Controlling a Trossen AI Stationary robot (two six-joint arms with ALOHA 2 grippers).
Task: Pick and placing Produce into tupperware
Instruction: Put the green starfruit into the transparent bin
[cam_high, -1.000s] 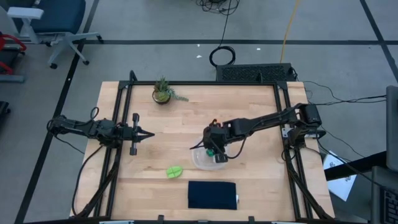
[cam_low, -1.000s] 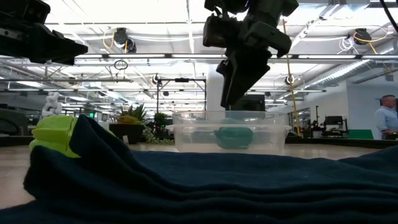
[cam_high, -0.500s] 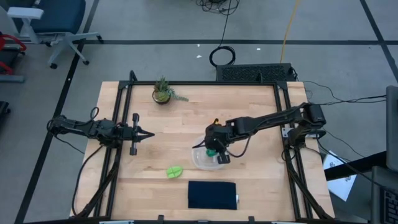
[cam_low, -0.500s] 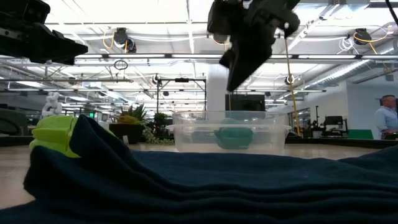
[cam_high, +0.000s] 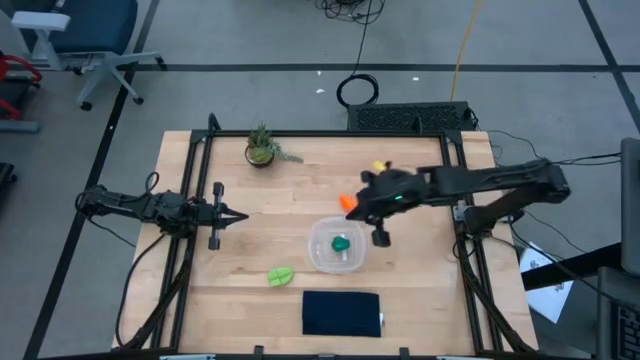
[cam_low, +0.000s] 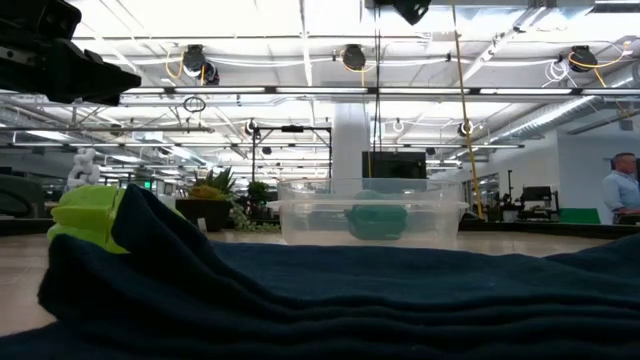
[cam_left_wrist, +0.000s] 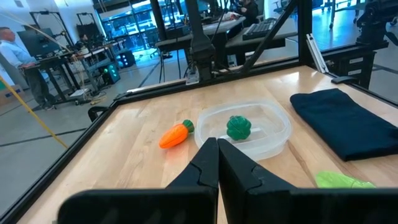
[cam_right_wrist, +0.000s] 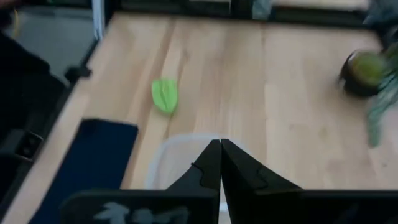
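Right gripper (cam_high: 352, 203) lifted off tupperware (cam_high: 335, 246), fingers closed empty, near carrot (cam_high: 350, 201), green lump (cam_high: 342, 242) inside, left gripper (cam_high: 240, 216) closed, idle.

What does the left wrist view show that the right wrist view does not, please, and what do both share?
Only the left wrist view shows the orange carrot lying on the table beside the tupperware, and the dark green lump inside it. Only the right wrist view shows the potted plant. Both show the tupperware, the light-green leafy piece, the navy pad and a shut claw in front.
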